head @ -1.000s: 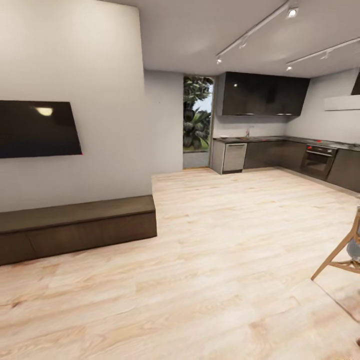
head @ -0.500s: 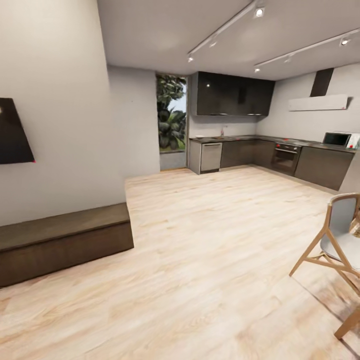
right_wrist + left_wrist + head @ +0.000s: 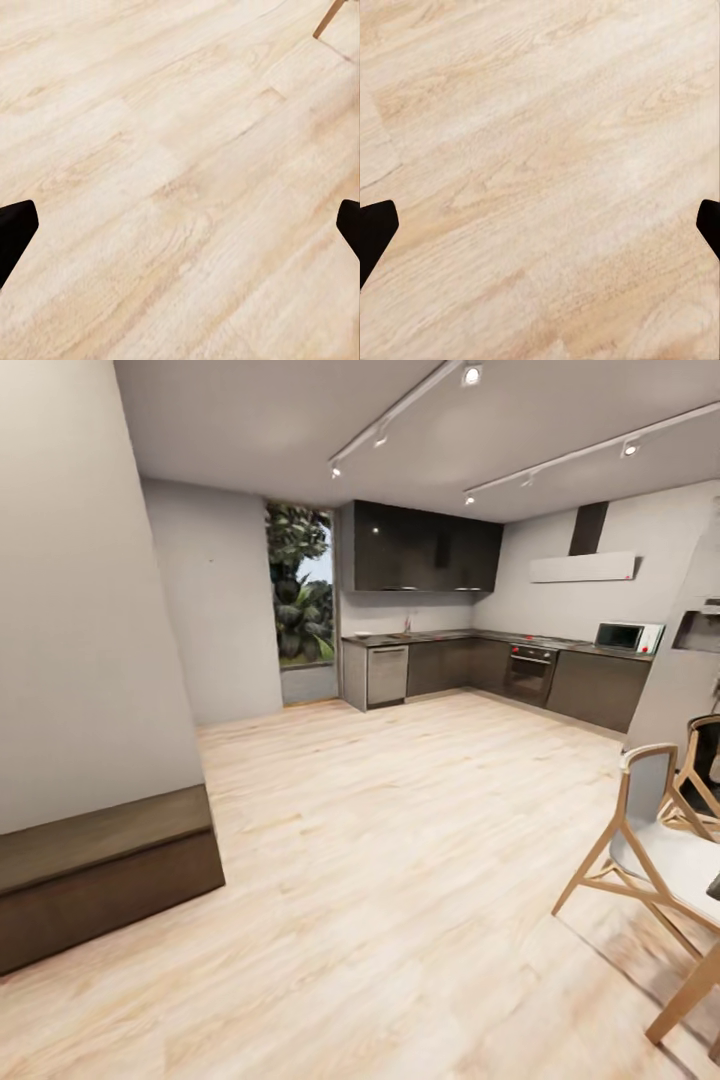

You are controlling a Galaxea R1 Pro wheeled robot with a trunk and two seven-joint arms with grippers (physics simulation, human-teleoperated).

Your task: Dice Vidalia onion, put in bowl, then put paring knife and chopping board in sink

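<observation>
Both sets of fingers hang over the pale wooden floor (image 3: 400, 880), nearest of all: the left gripper (image 3: 540, 225) has its dark fingers (image 3: 375, 232) spread wide at the two edges of the left wrist view with only floorboards between them, and the right gripper (image 3: 180, 225) is spread just as wide, holding nothing, with a slim wooden chair leg (image 3: 328, 18) crossing one corner of the right wrist view. In the head view, a low dark-brown bench (image 3: 100, 870) runs along the foot of the white wall (image 3: 70, 610) at the left, and at the right stand wooden-legged chairs (image 3: 650, 840) with pale seats. Beyond the open stretch of floor lies the kitchen. Its grey counter (image 3: 440, 637) runs above dark cabinets (image 3: 450, 665) along the back wall and turns along the right wall, with a steel-fronted dishwasher (image 3: 387, 675) at its left end, a built-in oven (image 3: 527, 673) further on, and a microwave (image 3: 625, 636) on top. The sink area sits near a faucet (image 3: 407, 627), too far off to make out the chopping board, knife, bowl or onion. Dark wall cabinets (image 3: 425, 547) hang above, and a tall window (image 3: 300, 600) shows green plants.
</observation>
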